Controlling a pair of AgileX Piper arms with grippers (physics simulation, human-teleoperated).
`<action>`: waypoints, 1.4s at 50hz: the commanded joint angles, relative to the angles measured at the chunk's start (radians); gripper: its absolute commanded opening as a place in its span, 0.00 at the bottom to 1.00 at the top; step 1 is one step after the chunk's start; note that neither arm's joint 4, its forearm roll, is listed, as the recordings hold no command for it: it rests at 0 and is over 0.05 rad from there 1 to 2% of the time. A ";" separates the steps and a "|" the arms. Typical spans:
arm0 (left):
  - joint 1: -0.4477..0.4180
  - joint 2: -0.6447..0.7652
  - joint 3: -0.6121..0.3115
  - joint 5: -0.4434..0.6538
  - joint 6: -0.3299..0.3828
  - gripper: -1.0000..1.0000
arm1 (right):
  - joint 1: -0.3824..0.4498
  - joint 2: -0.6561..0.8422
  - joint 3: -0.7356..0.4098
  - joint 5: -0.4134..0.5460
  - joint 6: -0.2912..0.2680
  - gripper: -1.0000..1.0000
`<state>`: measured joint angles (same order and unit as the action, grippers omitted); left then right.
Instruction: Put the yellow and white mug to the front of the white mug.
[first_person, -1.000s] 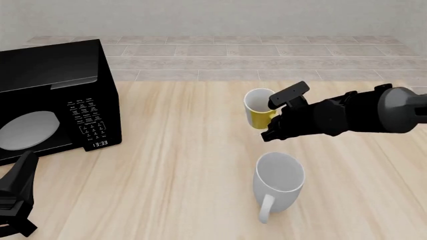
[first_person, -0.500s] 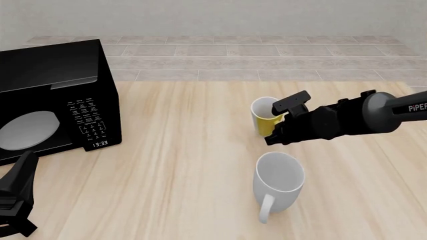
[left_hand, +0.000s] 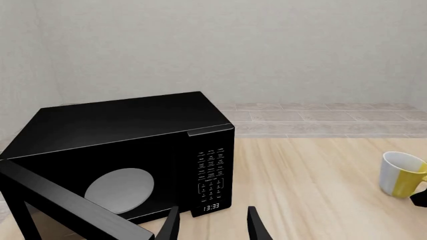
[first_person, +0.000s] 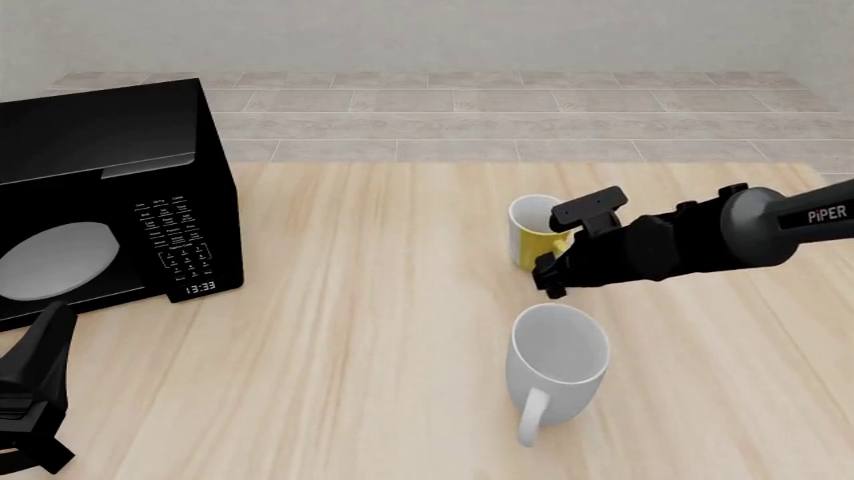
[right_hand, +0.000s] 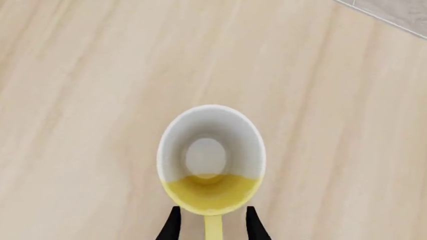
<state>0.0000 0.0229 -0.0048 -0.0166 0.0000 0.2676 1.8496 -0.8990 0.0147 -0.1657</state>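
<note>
**Right hand at the handle of the yellow and white mug; left hand idle**

Right hand (right_hand: 212, 229): black fingers straddle the yellow handle of the small yellow and white mug (right_hand: 211, 159). The right wrist view shows a narrow gap on each side of the handle, so the hand is open and not visibly clamped on it. Contact cannot be confirmed.

Small mug (first_person: 534, 231): upright on the light wooden counter (first_person: 347, 330), opening up, interior empty. It stands on the far side of the larger plain all-white mug (first_person: 554, 368), apart from it and roughly in line with it.

All-white mug: upright, loop handle pointing toward the near edge of the counter.

Left hand (left_hand: 212, 226): low at the near left of the counter, fingers spread wide with nothing between them, facing the black microwave oven (left_hand: 123, 160). Microwave clock reads 13:33.
</note>
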 joint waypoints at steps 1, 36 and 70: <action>0.000 0.000 0.000 0.000 0.000 1.00 | -0.014 0.014 -0.010 0.005 -0.003 1.00; 0.000 0.000 0.000 0.000 0.000 1.00 | -0.003 -0.226 0.027 0.093 -0.031 1.00; 0.000 0.000 0.000 0.000 0.000 1.00 | 0.017 -0.702 0.219 0.083 0.009 1.00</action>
<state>0.0000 0.0230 -0.0048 -0.0167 0.0000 0.2909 1.3239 -0.7504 0.1063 -0.1742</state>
